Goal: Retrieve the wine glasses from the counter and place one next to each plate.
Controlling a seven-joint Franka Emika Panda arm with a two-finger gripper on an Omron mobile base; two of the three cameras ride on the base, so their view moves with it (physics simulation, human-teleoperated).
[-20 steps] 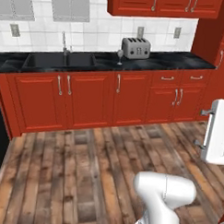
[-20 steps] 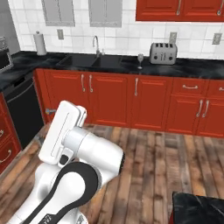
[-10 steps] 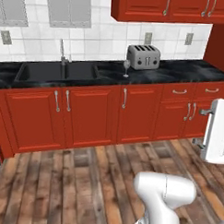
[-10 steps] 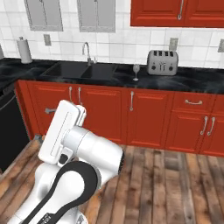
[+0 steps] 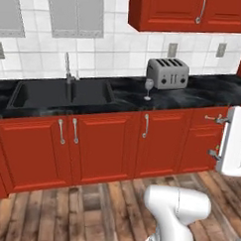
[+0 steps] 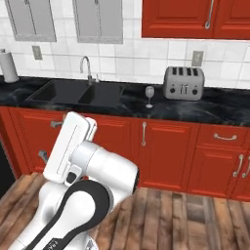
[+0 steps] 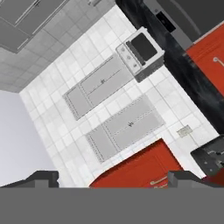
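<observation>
We see one small clear stemmed wine glass (image 5: 148,88) standing upright on the long black marbled stone countertop (image 5: 203,91) above red cabinet doors (image 5: 106,146), just left of the boxy silver four-slot toaster (image 5: 167,73) and right of the inset black sink (image 5: 61,94); from the right base camera the same glass (image 6: 149,96) stands between sink and toaster; in the hand camera our hand (image 7: 111,177) points up at the white tiled wall (image 7: 65,131), its dark fingers spread wide, holding nothing.
</observation>
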